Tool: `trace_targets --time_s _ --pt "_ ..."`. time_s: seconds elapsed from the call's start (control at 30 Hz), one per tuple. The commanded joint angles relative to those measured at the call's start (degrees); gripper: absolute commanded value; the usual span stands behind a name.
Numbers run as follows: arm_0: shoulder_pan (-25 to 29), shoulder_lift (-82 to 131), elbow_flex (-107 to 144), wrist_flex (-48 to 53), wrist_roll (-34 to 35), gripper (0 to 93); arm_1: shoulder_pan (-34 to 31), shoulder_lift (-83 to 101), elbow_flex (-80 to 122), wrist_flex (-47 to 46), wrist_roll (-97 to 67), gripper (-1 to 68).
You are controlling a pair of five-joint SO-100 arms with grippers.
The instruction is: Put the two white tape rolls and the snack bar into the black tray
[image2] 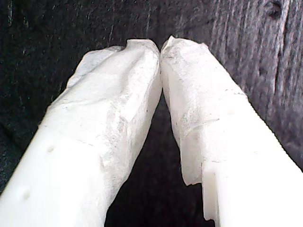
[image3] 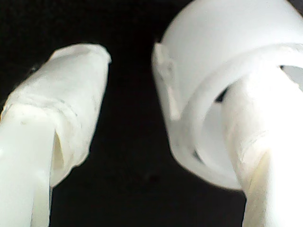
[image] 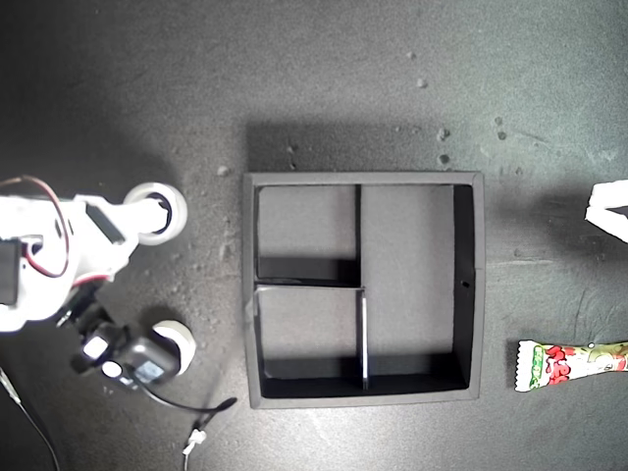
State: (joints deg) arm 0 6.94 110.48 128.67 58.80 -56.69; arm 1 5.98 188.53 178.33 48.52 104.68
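at the exterior view's left the second arm reaches over the dark tabletop (image: 392, 78). my second gripper (image3: 156, 118) has its fingers spread, one finger (image3: 251, 142) threaded through the hole of a white tape roll (image3: 222, 61); nothing is clamped. a second white roll (image: 175, 343) lies near the tabletop's near edge. the black tray (image: 471, 285), three compartments, sits centrally. the green-white snack bar (image: 569, 363), red print, lies beyond it. my first gripper (image2: 161, 49) has its fingertips touching, holding nothing.

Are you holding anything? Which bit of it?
Nothing is gripped yet. My second tool is open, one finger poking through the hole of a white tape roll. My first tool is shut, empty.
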Motion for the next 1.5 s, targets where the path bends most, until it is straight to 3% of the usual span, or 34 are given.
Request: trace_targets --time_s 0.0,0.17,0.27,0.43,0.57,0.8,0.83,0.93,1.03,1.13,1.33,1.47 --pt "-1.2 -3.3 -0.6 -2.1 -1.0 17.9 -0.1 0.4 0.7 -0.1 -1.2 -0.3" --pt "-4.5 -7.2 -4.2 -1.3 2.2 2.4 1.2 0.4 0.7 5.5 13.9 -0.4" --pt "-6.0 -4.7 -8.6 4.4 4.7 0.3 4.0 0.4 0.6 4.4 13.0 -0.5" --pt "-8.0 1.2 -24.3 18.3 10.2 0.3 7.6 0.4 -1.1 -8.3 -23.9 -0.5" --pt "-5.9 -4.0 -44.9 24.9 12.2 0.3 8.3 0.4 -5.9 -8.5 -51.2 -0.5" --pt "3.7 -38.8 -96.1 41.6 12.0 0.2 -4.4 -1.1 -25.4 -6.9 -75.9 -0.4" --pt "4.2 -45.5 -105.9 45.9 11.8 0.2 -5.8 -2.1 -27.4 -6.6 -77.2 -0.4" --pt "3.6 -50.9 -108.7 46.2 10.8 0.2 -11.0 -13.0 -34.2 -8.9 -79.5 -0.4" --pt "2.2 -54.4 -109.9 46.2 10.5 0.2 -14.8 -29.4 -44.3 -9.2 -76.4 -0.4" --pt "0.9 -57.8 -110.9 46.2 10.9 0.2 -17.0 -40.0 -51.3 -4.1 -60.6 -0.4" --pt "-1.4 -66.8 -113.2 46.2 11.3 0.2 -29.6 -41.6 -47.2 3.0 -23.4 -0.2" --pt "-2.0 -73.0 -117.2 46.2 11.2 0.1 -39.3 -42.0 -41.7 -2.3 -7.6 0.0"
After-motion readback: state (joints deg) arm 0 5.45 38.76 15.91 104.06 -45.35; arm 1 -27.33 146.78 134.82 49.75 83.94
